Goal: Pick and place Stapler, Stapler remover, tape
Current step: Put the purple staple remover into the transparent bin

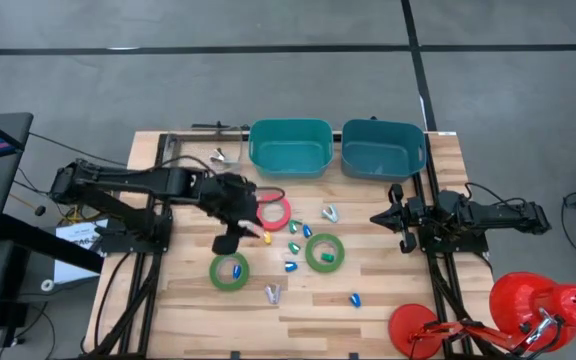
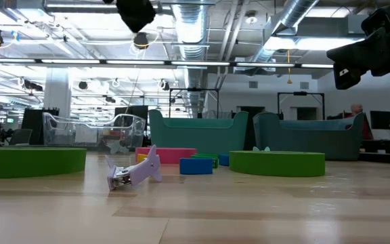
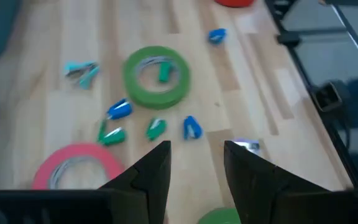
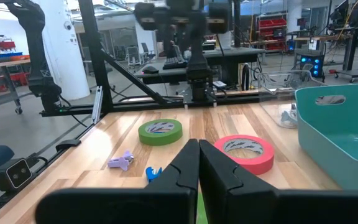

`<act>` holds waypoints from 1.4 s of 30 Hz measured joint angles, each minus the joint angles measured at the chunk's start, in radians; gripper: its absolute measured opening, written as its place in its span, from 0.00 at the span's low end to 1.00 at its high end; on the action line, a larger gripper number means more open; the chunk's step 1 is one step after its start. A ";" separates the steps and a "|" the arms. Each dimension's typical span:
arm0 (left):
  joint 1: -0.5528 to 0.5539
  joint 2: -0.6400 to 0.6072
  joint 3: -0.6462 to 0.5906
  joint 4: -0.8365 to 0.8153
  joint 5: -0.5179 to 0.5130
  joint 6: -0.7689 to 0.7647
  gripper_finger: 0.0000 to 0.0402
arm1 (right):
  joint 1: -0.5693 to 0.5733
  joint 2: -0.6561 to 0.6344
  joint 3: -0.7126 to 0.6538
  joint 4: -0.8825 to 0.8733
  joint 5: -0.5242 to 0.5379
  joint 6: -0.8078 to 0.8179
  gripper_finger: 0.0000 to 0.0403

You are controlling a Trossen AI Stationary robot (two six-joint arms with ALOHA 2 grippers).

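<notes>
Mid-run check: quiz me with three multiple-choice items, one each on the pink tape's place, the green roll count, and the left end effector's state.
1. The pink-red tape roll lies: A in a teal bin; B stacked on a green roll; C flat on the table.
2. Green tape rolls on the table: A one; B two; C three.
3. The left end effector is: A open, empty; B shut on tape; C shut on a stapler.
C: the high view shows it on the wood.
B: two green rings lie apart.
A: its wrist view shows the fingers apart with nothing between them.
</notes>
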 joint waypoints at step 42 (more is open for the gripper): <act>-0.345 0.238 -0.123 0.271 -0.069 0.424 0.41 | 0.000 0.000 0.000 -0.006 0.000 0.000 0.00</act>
